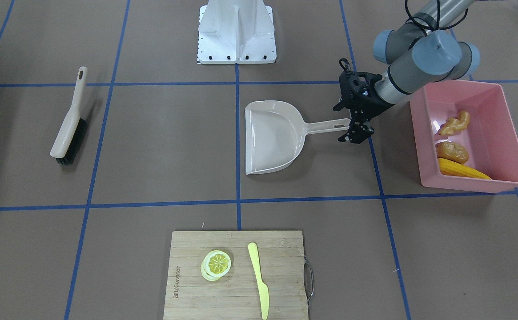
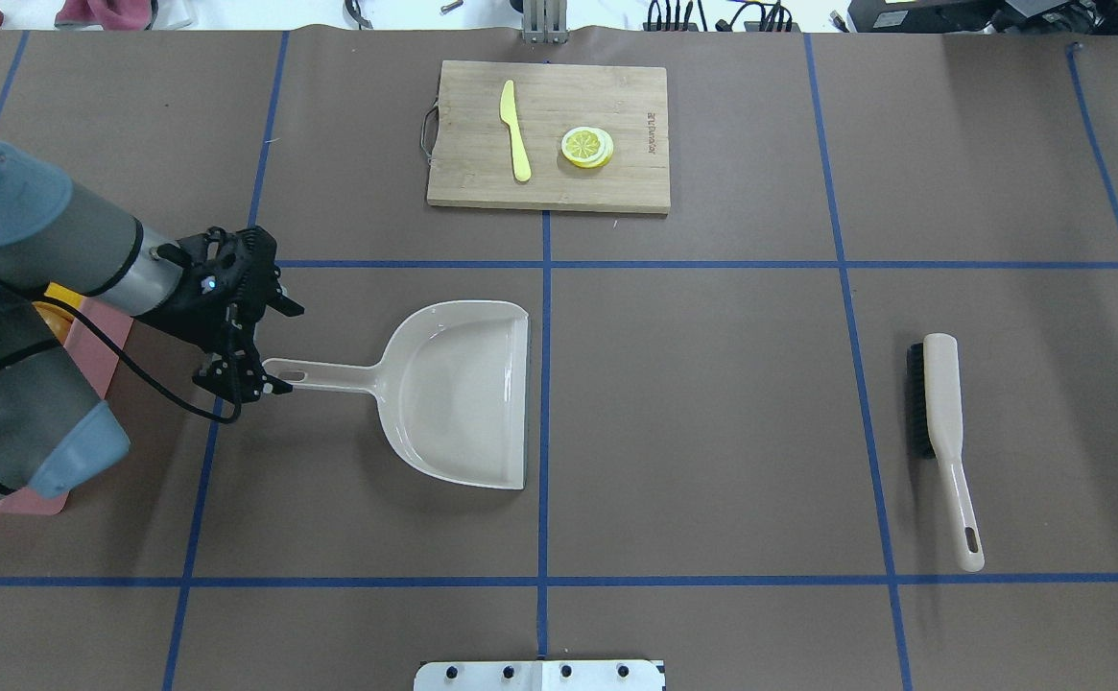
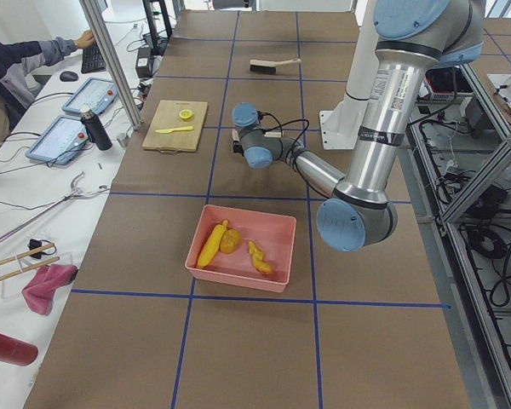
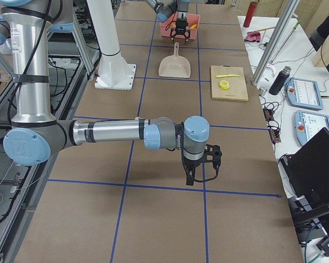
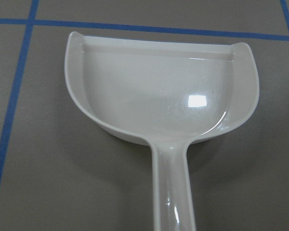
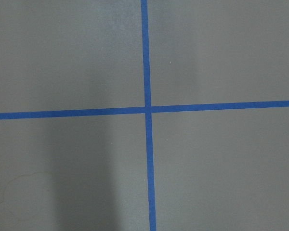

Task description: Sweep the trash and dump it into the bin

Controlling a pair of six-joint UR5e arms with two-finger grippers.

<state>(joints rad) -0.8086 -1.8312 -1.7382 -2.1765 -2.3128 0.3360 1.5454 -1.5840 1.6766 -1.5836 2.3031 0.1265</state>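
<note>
Both arms are built alike: silver tubes, grey joints, pale blue round caps. The left arm [image 1: 419, 66] carries a looping black cable [image 2: 136, 384] and a printed label strip [image 3: 383, 94] down one tube. The right arm [image 4: 109, 133] looks plainer. The left gripper [image 2: 280, 350] and right gripper [image 4: 203, 172] are black and skeletal. The white pedestal [image 1: 236, 31] has dark screws along its foot plate.

Wooden board [image 1: 285, 266] — lemon slices [image 1: 216, 264], plastic knife [image 1: 258, 278] on it.
</note>
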